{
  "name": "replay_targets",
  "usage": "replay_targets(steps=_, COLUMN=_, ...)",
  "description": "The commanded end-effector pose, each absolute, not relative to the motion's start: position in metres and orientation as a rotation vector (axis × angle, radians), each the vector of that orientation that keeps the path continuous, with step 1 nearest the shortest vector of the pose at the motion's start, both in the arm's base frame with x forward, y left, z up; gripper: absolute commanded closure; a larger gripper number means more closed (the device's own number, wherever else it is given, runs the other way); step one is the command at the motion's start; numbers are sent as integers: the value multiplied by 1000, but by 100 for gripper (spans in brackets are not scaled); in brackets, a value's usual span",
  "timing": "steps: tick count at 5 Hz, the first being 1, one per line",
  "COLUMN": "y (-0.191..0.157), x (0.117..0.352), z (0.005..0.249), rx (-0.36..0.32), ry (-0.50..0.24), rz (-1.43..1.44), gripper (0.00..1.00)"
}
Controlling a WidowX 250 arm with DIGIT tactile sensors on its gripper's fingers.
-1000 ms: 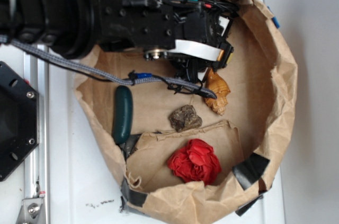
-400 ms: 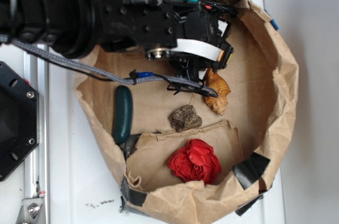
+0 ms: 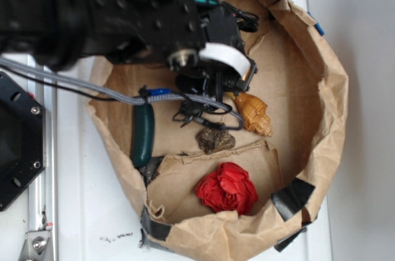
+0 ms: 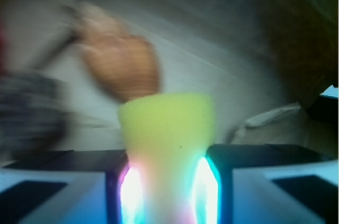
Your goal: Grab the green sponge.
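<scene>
Exterior view: taken from overhead, looking straight down on the paper bag (image 3: 321,88) and table (image 3: 86,211). Wrist view: taken close in from the hand (image 4: 167,181), facing forward past its fingers. Shared by both: the shell (image 3: 253,113) (image 4: 124,70) and bag floor.
</scene>
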State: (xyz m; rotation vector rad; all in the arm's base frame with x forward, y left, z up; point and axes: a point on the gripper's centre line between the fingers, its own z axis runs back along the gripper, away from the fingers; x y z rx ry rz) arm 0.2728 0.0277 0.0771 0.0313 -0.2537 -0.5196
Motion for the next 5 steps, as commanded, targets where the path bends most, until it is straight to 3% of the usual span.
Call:
replay_targets(steps=1, y=32, x=252, z=197, rx=-100, ry=-140, rz=-355, gripper=100)
replay_targets(steps=2, y=27, x=246, z=213, rx=-153, ry=-122, rz=-397, gripper=100)
replay_targets(steps=3, y=28, x=243, z=215, rx=-189, ry=-199, rz=-419, gripper=100)
replay_targets(steps=4, y=27, x=243, z=211, rx=-217, ry=-225, rz=-440, gripper=100)
replay_targets(steps=5, y=28, x=246, z=207, rx=-175, ry=-207, rz=-418, gripper=100)
